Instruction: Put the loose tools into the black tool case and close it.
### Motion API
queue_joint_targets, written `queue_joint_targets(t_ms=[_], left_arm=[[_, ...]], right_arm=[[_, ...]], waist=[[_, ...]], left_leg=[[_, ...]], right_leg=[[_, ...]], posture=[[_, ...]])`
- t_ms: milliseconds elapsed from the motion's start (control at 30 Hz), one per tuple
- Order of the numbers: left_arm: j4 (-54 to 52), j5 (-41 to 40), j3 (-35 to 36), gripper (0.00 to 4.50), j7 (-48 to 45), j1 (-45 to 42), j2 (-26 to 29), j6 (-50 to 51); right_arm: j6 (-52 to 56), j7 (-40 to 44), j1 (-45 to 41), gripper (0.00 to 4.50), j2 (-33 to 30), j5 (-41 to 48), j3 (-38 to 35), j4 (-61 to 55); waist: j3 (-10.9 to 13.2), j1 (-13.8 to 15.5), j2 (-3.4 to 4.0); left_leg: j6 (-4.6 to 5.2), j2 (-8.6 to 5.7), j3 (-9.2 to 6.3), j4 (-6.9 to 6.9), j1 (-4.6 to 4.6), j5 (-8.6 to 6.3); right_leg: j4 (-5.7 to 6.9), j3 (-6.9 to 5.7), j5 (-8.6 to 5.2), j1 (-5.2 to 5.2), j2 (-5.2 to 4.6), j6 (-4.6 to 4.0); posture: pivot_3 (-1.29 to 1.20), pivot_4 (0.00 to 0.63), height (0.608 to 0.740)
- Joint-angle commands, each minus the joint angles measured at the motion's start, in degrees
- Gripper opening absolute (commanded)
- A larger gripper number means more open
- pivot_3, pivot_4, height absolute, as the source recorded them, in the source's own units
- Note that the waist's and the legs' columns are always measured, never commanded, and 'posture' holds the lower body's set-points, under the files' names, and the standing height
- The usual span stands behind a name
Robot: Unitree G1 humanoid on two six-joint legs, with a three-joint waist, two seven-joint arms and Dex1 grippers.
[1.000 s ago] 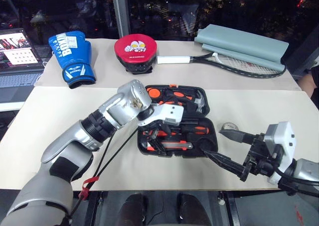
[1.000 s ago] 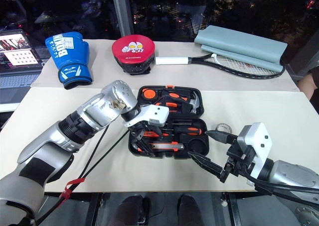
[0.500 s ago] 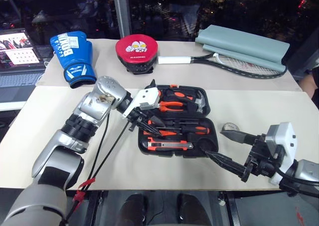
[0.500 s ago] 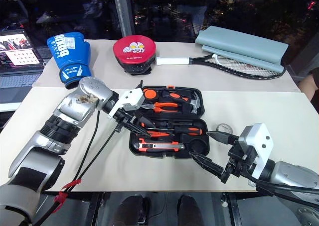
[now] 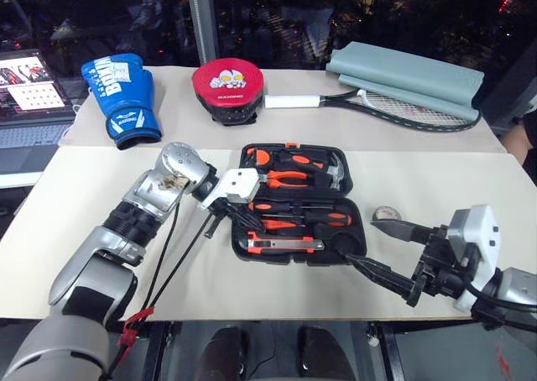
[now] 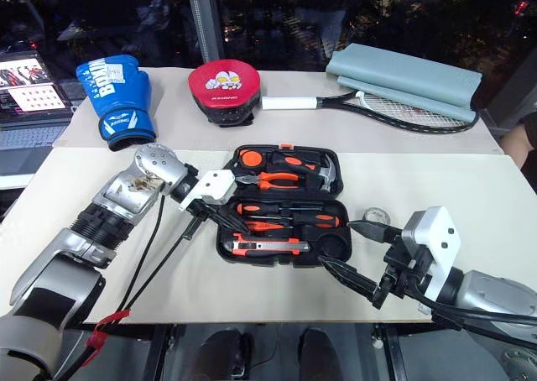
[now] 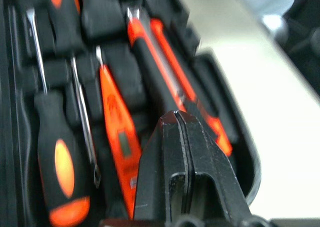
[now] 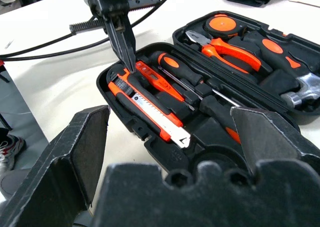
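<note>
Left claw [image 6: 220, 220] pinched shut, empty, tips over black tool case [image 6: 285, 198] near utility knife [image 6: 268, 247]; right claw [image 6: 357, 251] held wide; tape roll [image 6: 377, 216] lies just beyond right claw on table [image 6: 470, 188], judged to be fetched next, lid closed after.

Matt black plastic tool case [image 5: 352, 180] holds glossy orange-handled screwdrivers [image 5: 298, 212] with steel shafts.

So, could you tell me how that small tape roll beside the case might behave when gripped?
The tape roll looks small and hollow, so it is probably light and apt to slide on the smooth table if nudged. It seems to lie flat, so it shouldn't roll unless tipped on edge. Its round rim might slip from the open right gripper's narrow fingers.
</note>
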Motion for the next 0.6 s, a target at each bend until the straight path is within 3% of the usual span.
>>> queue_joint_targets(t_ms=[33,433,600], left_arm=[[2.9,3.9,-0.1,0.04,1.4,0.3,-1.7,-4.8],[10.8,10.3,-0.8,0.04,3.0,-1.1,-6.5,-12.7],[8.5,9.0,0.4,0.04,2.2,-0.3,-7.4,-11.6]], right_arm=[[-0.2,-0.1,-0.3,4.5,-0.7,0.8,-1.7,-1.0],[-0.4,-0.9,-0.8,4.5,-0.1,0.4,-0.5,-1.2],[-0.7,-1.2,0.1,4.5,0.5,-0.3,-0.5,-1.3]], waist=[[0.0,0.1,0.01],[-0.2,0.8,0.12],[-0.2,0.8,0.18]], left_leg=[[0.0,0.0,0.0,0.0,0.01,0.0],[0.0,0.05,-0.08,0.0,0.67,0.0],[0.0,0.07,-0.08,0.0,0.64,-0.01]], right_leg=[[-0.01,0.0,0.0,0.02,0.0,0.0],[-0.27,-0.1,-0.26,0.91,-0.02,0.4],[-0.23,-0.1,-0.05,0.85,-0.02,0.05]], posture=[[0.0,0.15,0.736],[0.0,0.15,0.736],[0.0,0.15,0.736]])
